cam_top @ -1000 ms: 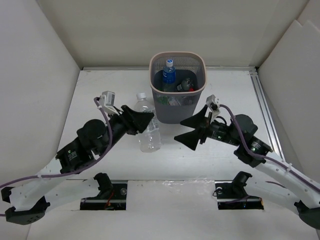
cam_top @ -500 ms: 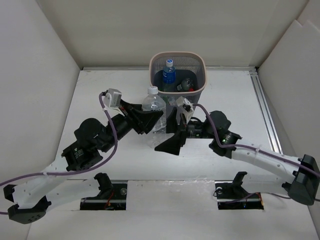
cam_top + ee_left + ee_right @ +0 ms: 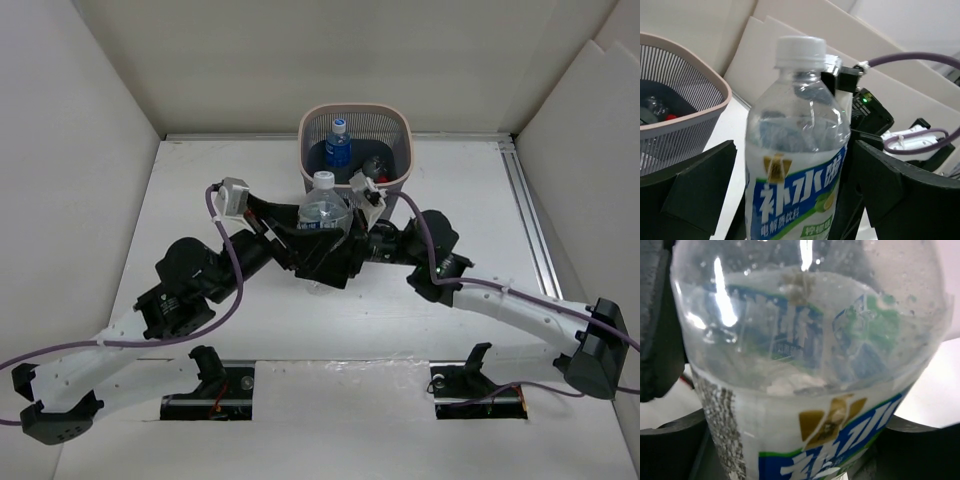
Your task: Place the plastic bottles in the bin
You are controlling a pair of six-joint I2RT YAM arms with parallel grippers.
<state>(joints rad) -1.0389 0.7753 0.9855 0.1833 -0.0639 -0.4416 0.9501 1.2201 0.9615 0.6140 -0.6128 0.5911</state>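
A lab rig: white table [image 3: 200, 180] boxed by board walls [image 3: 250, 60].

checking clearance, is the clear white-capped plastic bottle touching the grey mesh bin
Apart. The left wrist view shows pale background between the clear white-capped plastic bottle and the beige rim of the grey mesh bin.

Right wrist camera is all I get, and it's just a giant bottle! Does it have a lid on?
Observer: Yes, the bottle has a white cap.
Operator: Is the other hand grabbing it too?
Observer: No. The left gripper is open, its fingers clear of the bottle on both sides.
Operator: Where's the bin?
Observer: The bin is just beyond the bottle, with a blue-labelled bottle already inside.
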